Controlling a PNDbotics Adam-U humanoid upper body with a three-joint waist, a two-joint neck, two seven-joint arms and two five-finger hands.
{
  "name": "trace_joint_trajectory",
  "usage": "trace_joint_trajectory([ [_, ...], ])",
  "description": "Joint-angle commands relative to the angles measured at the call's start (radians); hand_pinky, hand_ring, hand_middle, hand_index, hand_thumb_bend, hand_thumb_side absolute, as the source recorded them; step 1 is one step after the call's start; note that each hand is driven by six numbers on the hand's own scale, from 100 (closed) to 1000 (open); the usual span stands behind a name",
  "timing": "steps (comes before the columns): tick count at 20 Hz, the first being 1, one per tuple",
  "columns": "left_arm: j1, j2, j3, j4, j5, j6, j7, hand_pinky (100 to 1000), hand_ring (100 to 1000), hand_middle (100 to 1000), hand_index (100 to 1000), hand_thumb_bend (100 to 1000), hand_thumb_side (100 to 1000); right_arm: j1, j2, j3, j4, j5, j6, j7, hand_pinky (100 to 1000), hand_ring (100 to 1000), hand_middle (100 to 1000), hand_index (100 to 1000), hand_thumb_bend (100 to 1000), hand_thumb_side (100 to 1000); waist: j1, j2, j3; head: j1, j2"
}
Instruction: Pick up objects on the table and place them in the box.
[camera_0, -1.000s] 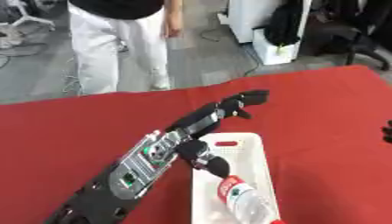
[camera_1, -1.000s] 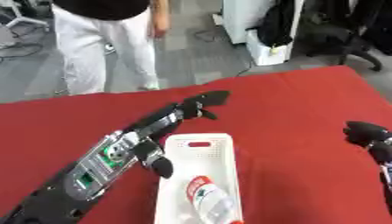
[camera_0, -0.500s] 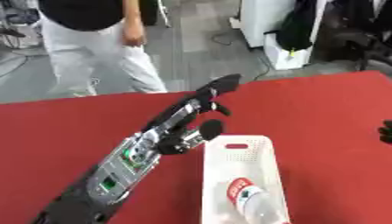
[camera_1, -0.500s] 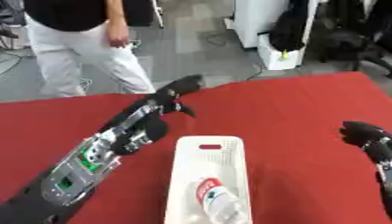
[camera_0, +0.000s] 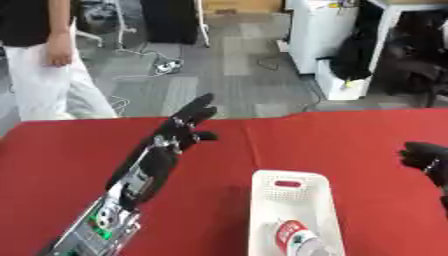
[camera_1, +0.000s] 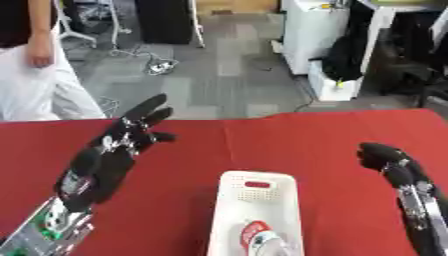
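A white perforated box (camera_0: 291, 200) sits on the red table (camera_0: 350, 135) near the front middle. A clear bottle with a red and white label (camera_0: 293, 239) lies inside it at the near end. My left hand (camera_0: 185, 125) is raised over the table left of the box, fingers straight and spread, holding nothing. My right hand (camera_1: 382, 156) shows at the right edge, away from the box, fingers loosely curled with nothing in them.
The table's far edge runs across the middle of the view. Beyond it lie a grey floor, white cabinets (camera_0: 328, 35) and a dark chair (camera_0: 411, 65). A person in white trousers (camera_0: 44, 75) stands at the far left.
My left arm has swung left and away from the box, its hand rising toward the far edge. The camera has tilted, shifting the whole view. The bottle stays in the box.
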Motion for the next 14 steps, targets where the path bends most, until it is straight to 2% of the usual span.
trace_joint_trajectory([
  [1, 0.024, -0.04, 0.029, -0.025, -0.018, -0.014, 0.007, 829, 1000, 1000, 1000, 535, 1000, -0.03, 0.03, 0.018, -0.02, -0.021, 0.008, 0.008, 796, 812, 802, 854, 100, 1000, -0.005, -0.017, 0.014, -0.028, -0.027],
  [5, 0.056, -0.172, 0.047, 0.005, -0.065, -0.032, 0.0, 829, 1000, 1000, 1000, 522, 1000, -0.045, 0.08, 0.031, -0.035, -0.041, 0.032, 0.007, 793, 822, 805, 854, 100, 1000, -0.013, -0.025, 0.056, -0.057, -0.05],
  [8, 0.055, -0.25, 0.041, 0.057, -0.088, -0.041, -0.01, 822, 1000, 1000, 1000, 488, 1000, -0.039, 0.106, 0.025, -0.048, -0.046, 0.055, -0.026, 796, 840, 827, 856, 100, 1000, -0.019, -0.027, 0.087, -0.087, -0.08],
  [10, 0.052, -0.274, 0.032, 0.077, -0.085, -0.047, -0.016, 821, 1000, 1000, 1000, 473, 1000, -0.028, 0.116, 0.022, -0.057, -0.044, 0.068, -0.062, 800, 844, 830, 859, 100, 1000, -0.021, -0.027, 0.099, -0.104, -0.095],
  [14, 0.045, -0.289, 0.026, 0.093, -0.089, -0.056, -0.018, 815, 1000, 1000, 1000, 509, 1000, -0.022, 0.126, 0.03, -0.072, -0.042, 0.075, -0.106, 810, 853, 837, 872, 100, 1000, -0.022, -0.026, 0.099, -0.12, -0.118],
])
